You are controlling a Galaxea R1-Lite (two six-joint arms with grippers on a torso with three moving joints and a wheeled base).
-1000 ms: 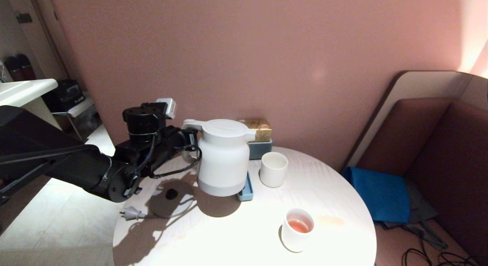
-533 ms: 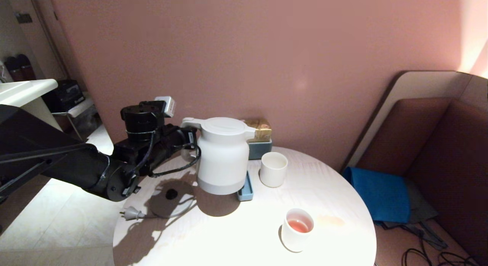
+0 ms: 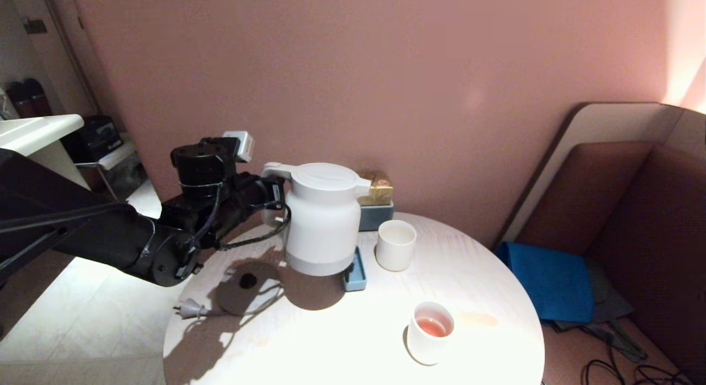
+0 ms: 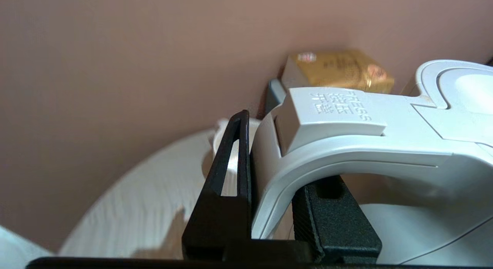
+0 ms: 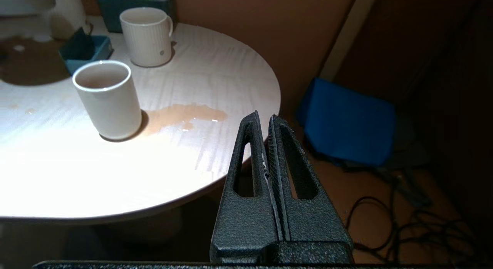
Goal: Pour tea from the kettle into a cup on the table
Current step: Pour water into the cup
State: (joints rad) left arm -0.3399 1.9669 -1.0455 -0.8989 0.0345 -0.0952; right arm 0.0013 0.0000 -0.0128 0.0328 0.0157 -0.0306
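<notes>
Gripping the kettle (image 3: 322, 219) by its handle above the table (image 3: 331, 330), the left gripper (image 4: 269, 207) has yet to pour into the ribbed cup (image 3: 395, 244) just right; right gripper (image 5: 268, 145) clenched empty.

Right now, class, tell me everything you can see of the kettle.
The kettle is cream-white, smooth like plastic, with a flat round lid, short spout, loop handle and grey base band. A button on the handle reads PRESS. It hangs upright above the table, off its round base. The left gripper clamps its handle; nothing else touches it.
</notes>
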